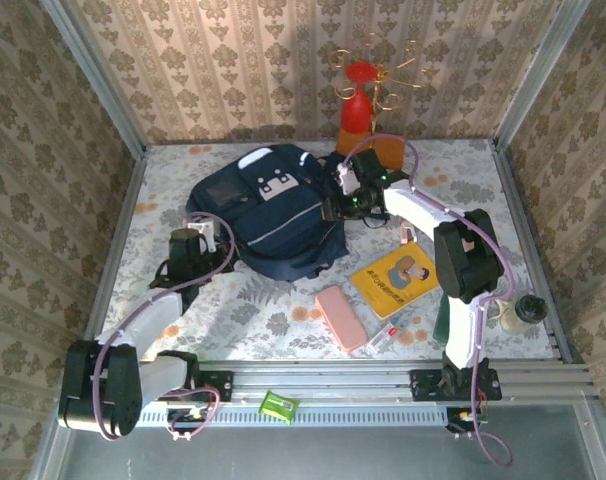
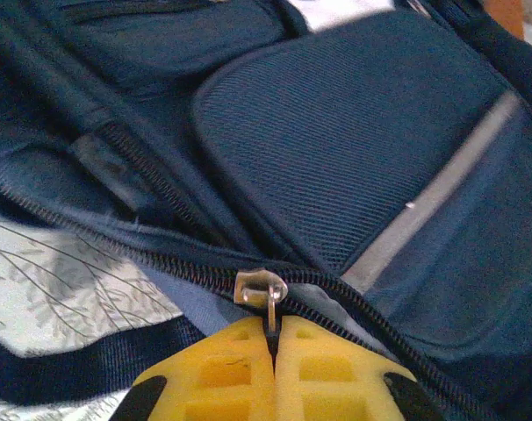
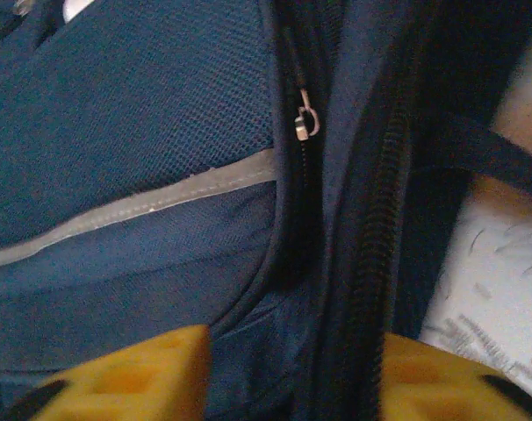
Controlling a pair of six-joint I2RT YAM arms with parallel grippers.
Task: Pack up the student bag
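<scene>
On the navy fabric backpack (image 1: 283, 225), likely floppy, my left gripper (image 2: 273, 340) pinches the metal zipper pull (image 2: 262, 288); right gripper (image 3: 292, 368) gapes.

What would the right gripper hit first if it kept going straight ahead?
Most likely the backpack: the right gripper stands open against its fabric, zipper pull just ahead; depth is unclear.

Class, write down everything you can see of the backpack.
The backpack is dark navy woven fabric with a grey-white front patch, pale stripe trim and dark straps. It lies front up on the table. The left fingers pinch its metal zipper pull; the right fingers stand apart around a zipped edge.
</scene>
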